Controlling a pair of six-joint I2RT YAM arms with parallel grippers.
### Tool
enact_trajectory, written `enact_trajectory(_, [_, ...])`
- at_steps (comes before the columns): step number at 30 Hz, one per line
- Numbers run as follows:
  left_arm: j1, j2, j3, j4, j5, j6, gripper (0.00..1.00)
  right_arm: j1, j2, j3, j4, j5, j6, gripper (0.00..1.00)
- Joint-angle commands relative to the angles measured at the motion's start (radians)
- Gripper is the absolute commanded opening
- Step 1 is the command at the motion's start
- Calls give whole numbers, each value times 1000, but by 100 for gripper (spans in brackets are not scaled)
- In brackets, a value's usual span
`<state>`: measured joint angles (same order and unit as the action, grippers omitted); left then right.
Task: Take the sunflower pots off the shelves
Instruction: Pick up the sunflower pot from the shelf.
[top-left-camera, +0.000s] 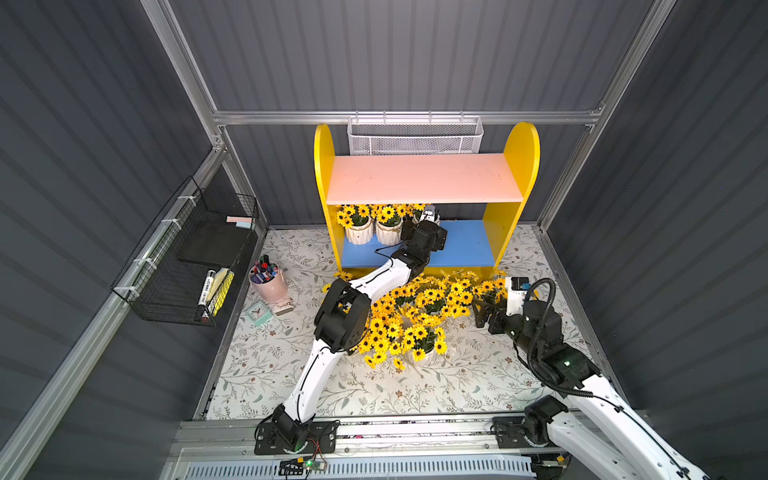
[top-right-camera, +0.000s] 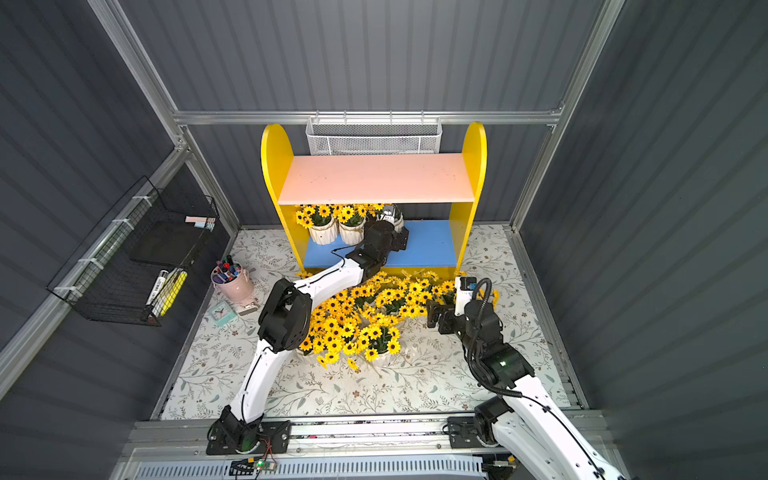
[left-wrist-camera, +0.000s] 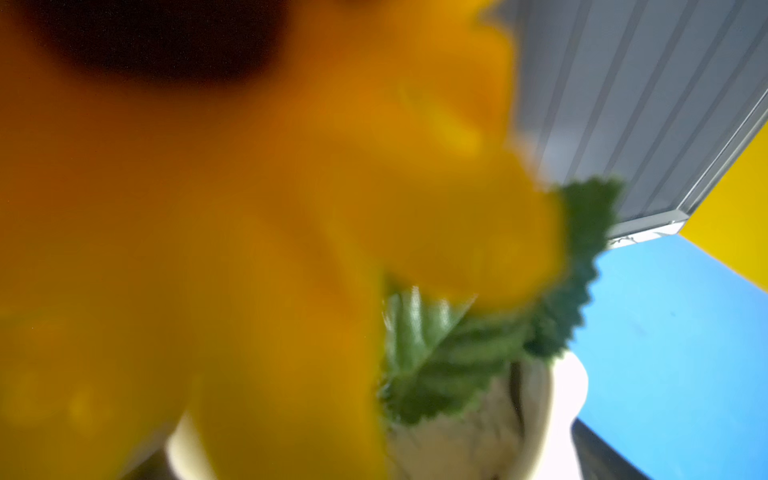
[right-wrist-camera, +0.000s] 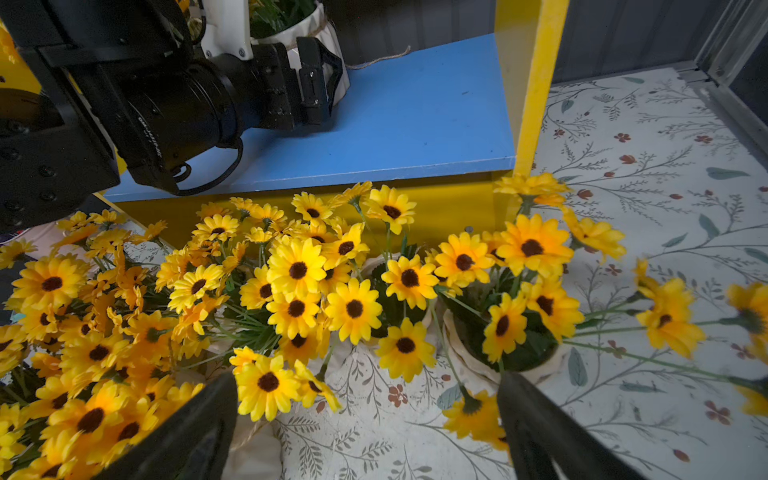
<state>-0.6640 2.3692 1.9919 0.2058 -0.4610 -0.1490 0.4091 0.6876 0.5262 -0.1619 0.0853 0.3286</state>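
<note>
The yellow shelves (top-left-camera: 324, 166) have a bare pink upper board (top-left-camera: 424, 176) and a blue lower board (top-left-camera: 465, 245). Two sunflower pots (top-left-camera: 358, 235) (top-left-camera: 388, 236) stand at the lower board's left end. Beside them is a third pot (right-wrist-camera: 309, 23); my left gripper (top-left-camera: 420, 223) is open around it. In the left wrist view a blurred sunflower (left-wrist-camera: 249, 249) hides most of that pot (left-wrist-camera: 536, 419). Several more sunflower pots (top-left-camera: 415, 316) crowd the table in front of the shelves. My right gripper (right-wrist-camera: 365, 386) hangs open and empty at the right end of this cluster, near one pot (right-wrist-camera: 478, 370).
A pink cup of markers (top-left-camera: 268, 282) and a small clock (top-left-camera: 258, 312) sit left of the shelves. There is a black wire rack (top-left-camera: 187, 257) on the left wall and a white mesh basket (top-left-camera: 415, 139) behind the shelves. A floral cloth (top-left-camera: 266, 365) covers the table.
</note>
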Motion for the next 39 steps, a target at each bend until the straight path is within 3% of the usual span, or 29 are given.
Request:
enact_trajectory(1, [1, 27, -21, 111, -3, 22, 99, -6, 9, -11, 25, -13, -16, 99])
enact_trajectory(19, [39, 90, -18, 230, 72, -23, 99, -18, 22, -17, 45, -46, -27, 99])
enact_trajectory(39, [69, 159, 40, 280, 154, 10, 99, -26, 33, -22, 59, -76, -36, 99])
